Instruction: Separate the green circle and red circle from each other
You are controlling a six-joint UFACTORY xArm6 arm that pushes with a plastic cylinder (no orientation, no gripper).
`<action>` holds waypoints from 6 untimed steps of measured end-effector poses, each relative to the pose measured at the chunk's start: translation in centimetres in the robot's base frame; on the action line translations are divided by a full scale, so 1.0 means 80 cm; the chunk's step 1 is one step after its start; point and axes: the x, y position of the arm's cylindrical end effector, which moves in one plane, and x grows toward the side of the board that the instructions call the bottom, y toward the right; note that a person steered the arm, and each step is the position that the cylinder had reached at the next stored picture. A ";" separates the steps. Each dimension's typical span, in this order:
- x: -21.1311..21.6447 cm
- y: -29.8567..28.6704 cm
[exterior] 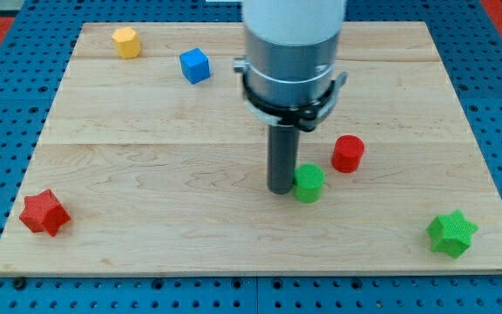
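The green circle [308,183] sits on the wooden board, right of centre. The red circle [348,153] stands just up and to the right of it, with a small gap between them. My tip [281,189] is down on the board, touching the green circle's left side. The arm's grey and white body rises above it toward the view's top.
A red star [44,213] lies at the bottom left and a green star [451,233] at the bottom right. A yellow hexagon [126,42] and a blue cube [195,65] sit at the top left. The board [146,157] lies on a blue pegboard.
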 end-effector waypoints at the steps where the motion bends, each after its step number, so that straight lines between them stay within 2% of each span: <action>1: 0.001 0.039; 2: 0.003 0.070; 3: -0.024 0.048; 5: 0.002 0.119; 6: -0.004 0.019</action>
